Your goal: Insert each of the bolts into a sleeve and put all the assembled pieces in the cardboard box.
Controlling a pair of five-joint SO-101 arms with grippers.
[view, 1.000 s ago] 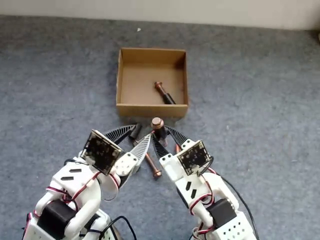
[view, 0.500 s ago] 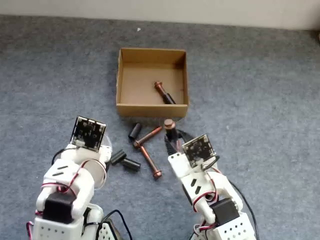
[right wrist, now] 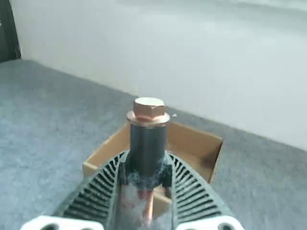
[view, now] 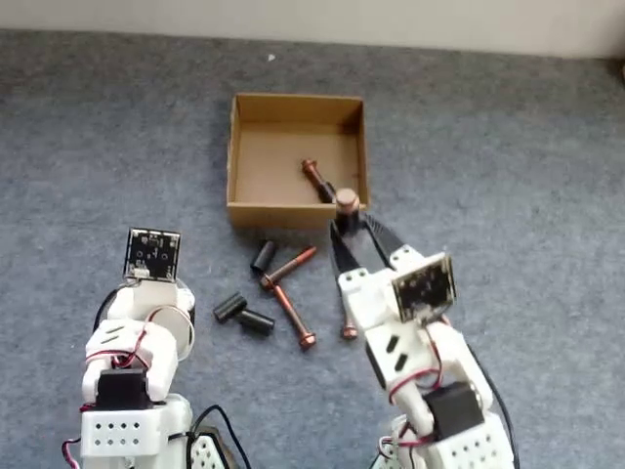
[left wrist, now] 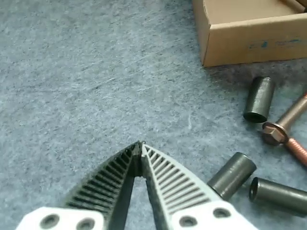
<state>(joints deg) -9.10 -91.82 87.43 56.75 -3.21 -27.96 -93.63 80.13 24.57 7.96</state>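
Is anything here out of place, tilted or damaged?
Nothing stands out. Loose bolts and sleeves lie on the carpet near the cardboard box, and the right gripper holds one assembled piece upright.

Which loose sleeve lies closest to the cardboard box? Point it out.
The lone sleeve just off the front wall of the cardboard box, beside a bolt head; the other two sleeves lie paired nearer the robot arms.

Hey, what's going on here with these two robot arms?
The right gripper holds a bolt pushed into a sleeve, upright, at the near edge of the cardboard box. One finished piece already lies in the box. The left gripper is shut and empty over the carpet, near the loose sleeves and loose bolts not yet put together.
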